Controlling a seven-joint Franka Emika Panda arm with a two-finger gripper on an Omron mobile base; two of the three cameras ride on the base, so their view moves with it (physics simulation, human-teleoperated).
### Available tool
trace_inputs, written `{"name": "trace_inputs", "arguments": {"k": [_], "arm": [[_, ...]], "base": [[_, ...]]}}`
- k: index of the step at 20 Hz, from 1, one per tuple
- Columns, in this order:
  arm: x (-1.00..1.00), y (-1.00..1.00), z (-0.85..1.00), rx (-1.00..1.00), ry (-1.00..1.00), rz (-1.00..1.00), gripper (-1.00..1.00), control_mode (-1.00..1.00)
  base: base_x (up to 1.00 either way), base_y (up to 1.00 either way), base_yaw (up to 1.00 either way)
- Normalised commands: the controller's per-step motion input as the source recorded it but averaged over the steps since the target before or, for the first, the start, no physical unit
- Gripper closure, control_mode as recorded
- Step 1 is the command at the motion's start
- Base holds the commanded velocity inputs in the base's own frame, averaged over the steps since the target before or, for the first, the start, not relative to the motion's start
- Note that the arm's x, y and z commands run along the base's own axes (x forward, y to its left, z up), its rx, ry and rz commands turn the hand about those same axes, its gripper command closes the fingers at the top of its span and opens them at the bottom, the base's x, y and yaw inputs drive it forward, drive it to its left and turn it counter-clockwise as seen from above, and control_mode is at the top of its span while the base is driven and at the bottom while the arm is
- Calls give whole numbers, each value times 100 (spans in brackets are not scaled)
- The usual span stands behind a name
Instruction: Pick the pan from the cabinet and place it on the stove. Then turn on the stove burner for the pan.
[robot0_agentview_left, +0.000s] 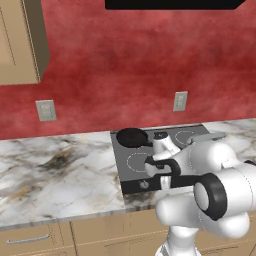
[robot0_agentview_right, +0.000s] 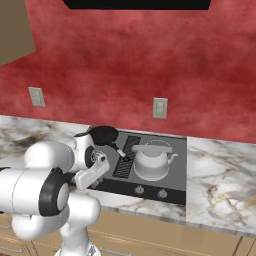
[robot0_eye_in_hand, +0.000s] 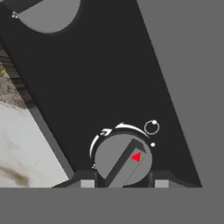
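Gripper (robot0_eye_in_hand: 124, 183) sits low at the stove's front strip, both dark fingertips bracketing a small round grey knob (robot0_eye_in_hand: 124, 160) with a red pointer; contact unclear, so can't tell if it pinches. Hand view gives knob detail with white arc markings; base views give the wider layout. Round black frying pan (robot0_agentview_right: 103, 135) rests on the back-left of the flat dark grey cooktop (robot0_agentview_right: 175, 172), thin handle toward the black centre vent grille (robot0_agentview_right: 125, 156). Silvery-white kettle (robot0_agentview_right: 151, 160) stands right of the grille.
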Motion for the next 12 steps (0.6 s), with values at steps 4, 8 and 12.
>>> {"name": "trace_inputs", "arguments": {"k": [4,8,12], "arm": [[-4,6,-19,-2,-13,17,100,-100],[-5,-13,-7,1,-1,7,100,-100],[-8,-20,-25,8,-12,18,100,-100]], "base": [[0,0,0],[0,0,0],[0,0,0]]}}
